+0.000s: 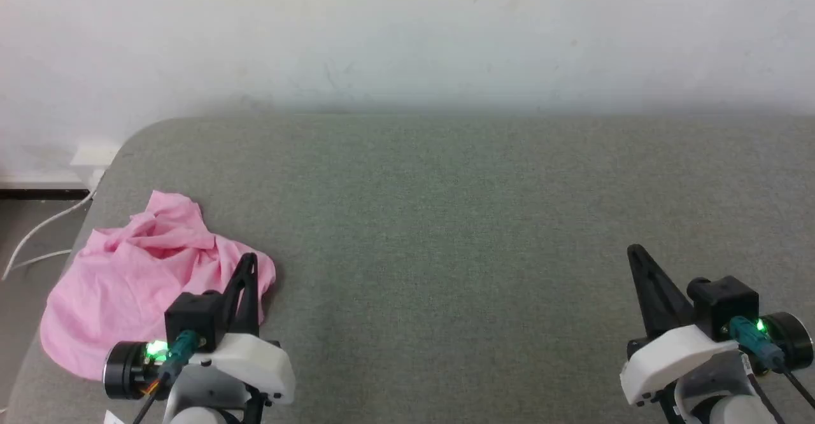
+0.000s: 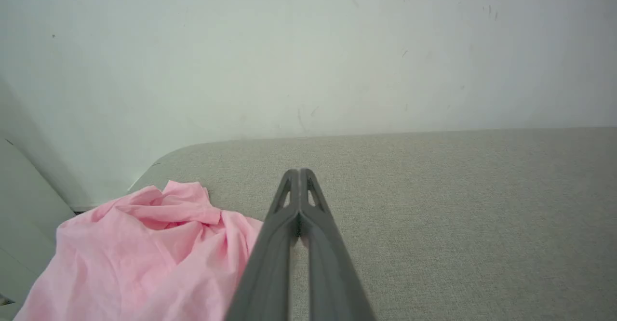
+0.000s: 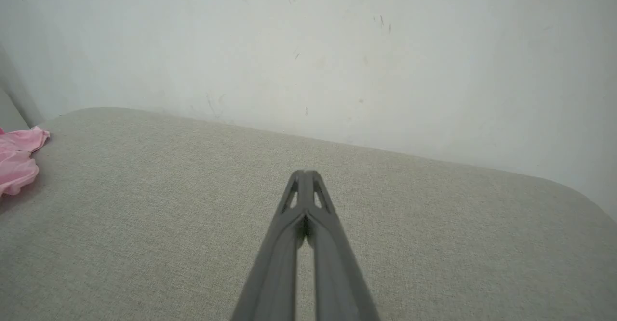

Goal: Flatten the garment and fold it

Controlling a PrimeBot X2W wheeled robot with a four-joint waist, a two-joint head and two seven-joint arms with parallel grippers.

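Tools both have their fingers pressed together and hold nothing. The left tool [image 1: 249,261] hangs at the right edge of the garment [image 1: 121,284]; the right tool [image 1: 635,253] is well apart, over bare tabletop [image 1: 446,220]. The garment lies crumpled by the tabletop's left edge. Recommended: spread the left tool, pinch an outer hem rather than the bunched middle, then draw it toward open tabletop.

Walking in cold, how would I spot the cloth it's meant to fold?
Find the wide grey cushion against the white wall. Along its left edge, towards the near end, lies the garment. It is the only pink thing there: a soft crumpled heap on flat grey fabric.
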